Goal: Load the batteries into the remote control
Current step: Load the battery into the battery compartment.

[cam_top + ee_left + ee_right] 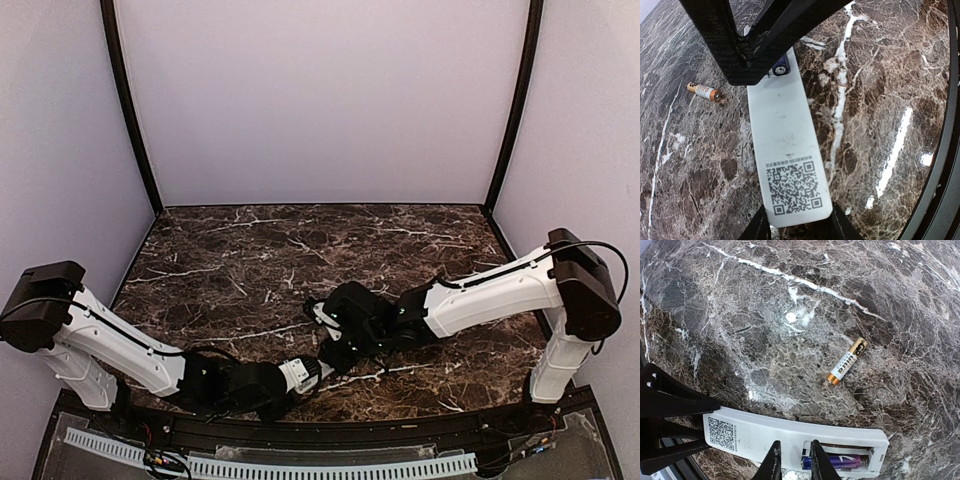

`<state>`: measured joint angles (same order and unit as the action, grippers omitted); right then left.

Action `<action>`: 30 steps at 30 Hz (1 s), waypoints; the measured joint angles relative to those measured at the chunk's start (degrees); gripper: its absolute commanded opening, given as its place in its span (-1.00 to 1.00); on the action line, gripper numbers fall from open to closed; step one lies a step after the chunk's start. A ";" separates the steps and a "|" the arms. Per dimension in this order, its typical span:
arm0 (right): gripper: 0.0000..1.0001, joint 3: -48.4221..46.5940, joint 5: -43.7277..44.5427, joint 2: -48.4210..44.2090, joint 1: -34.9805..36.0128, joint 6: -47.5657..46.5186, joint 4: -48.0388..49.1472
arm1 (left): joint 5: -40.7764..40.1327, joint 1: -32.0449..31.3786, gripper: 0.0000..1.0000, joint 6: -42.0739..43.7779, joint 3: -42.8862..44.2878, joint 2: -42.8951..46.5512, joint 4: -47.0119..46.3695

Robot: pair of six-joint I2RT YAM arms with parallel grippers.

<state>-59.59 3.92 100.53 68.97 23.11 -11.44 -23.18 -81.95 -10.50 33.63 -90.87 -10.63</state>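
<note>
Progress is unreadable from overhead, where the left gripper (320, 369) and right gripper (336, 352) just crowd together low on the table (250, 250). Left wrist cam: jaws clamped on the QR end of the remote control (785, 150), a loose battery (705, 91) lying beside it. Right wrist cam: the second battery (840, 461) sits in the open slot (840, 452), so I'd call it halfway, jaws a crack apart with tips at its end.

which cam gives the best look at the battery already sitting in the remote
The right wrist view: the blue battery shows almost whole in the remote's open compartment. The left wrist view shows only its end behind a claw finger; the top view does not show it.
</note>
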 measured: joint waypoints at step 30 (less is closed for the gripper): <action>-0.70 1.53 3.45 0.52 0.79 1.01 -0.52 | -0.04 0.00 -0.82 0.00 0.17 -0.22 0.00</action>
<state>-58.06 7.38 101.06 69.76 24.12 -11.97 -23.22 -81.95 -10.50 33.80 -91.09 -10.63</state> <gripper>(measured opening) 0.137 0.345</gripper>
